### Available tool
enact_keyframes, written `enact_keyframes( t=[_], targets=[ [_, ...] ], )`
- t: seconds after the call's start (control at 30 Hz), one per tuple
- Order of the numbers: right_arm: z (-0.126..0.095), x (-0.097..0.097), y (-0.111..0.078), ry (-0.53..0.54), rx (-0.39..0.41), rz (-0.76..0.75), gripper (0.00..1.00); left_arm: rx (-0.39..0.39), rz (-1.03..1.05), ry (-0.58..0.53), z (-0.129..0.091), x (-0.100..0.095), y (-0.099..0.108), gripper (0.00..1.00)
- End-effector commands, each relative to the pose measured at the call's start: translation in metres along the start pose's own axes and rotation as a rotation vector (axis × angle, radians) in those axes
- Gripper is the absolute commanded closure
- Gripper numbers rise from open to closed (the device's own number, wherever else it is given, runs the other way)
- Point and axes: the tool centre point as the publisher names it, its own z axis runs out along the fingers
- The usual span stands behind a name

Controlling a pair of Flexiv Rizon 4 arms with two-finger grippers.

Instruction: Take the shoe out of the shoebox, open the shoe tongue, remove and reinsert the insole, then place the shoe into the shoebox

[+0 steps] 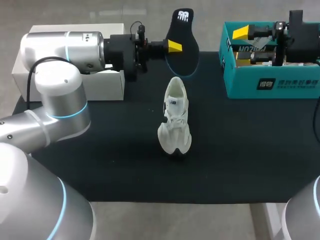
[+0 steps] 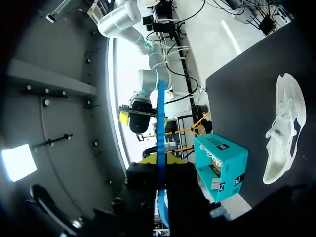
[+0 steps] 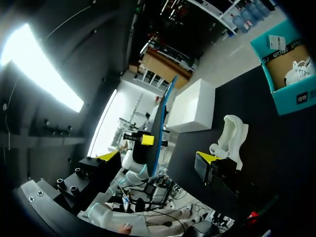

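- Though out of the shoe, not yet back in: insole, black, held upright in the air over the far side of the table, behind the shoe.
- Left gripper: clamped on the insole about mid-length. One yellow tip visible on the near face, the other hidden behind. Seen edge-on between the fingers in the left wrist view.
- Shoe: white, resting on its sole mid-table, pointing lengthwise toward the robot, well apart from both grippers. Cannot tell how far open the tongue is.
- Right gripper: over the teal shoebox at far right, fingers spread wide, nothing between them.
- Second white shoe lying inside the shoebox, per the right wrist view.
- Judged step: removal done, reinsertion pending, boxing not yet begun.
- Next move, as judged: lower the insole toward the shoe opening, tilt it steeply, feed one end in under the tongue. Probably calls for the right gripper beside the shoe to steady it against tipping or skidding.
- Risk: buckling of the thin insole at the opening.
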Motion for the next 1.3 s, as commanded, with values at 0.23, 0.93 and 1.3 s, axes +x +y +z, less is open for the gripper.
enact_keyframes(
  t=[0.23, 0.93, 1.3],
  targets=[
    [-0.033, -0.02, -0.001, -0.052, 0.072, -0.001, 0.0, -0.005, -0.005, -0.002, -0.004, 0.001, -0.001, 1.0],
    [-0.02, -0.027, 0.01, 0.094, 0.049, 0.075, 0.0, 0.005, -0.04, -0.02, -0.01, 0.0, 0.001, 1.0],
    [0.016, -0.028, 0.022, 0.125, 0.095, 0.05, 0.0, 0.013, -0.039, -0.03, -0.007, 0.002, 0.003, 1.0]
  ],
)
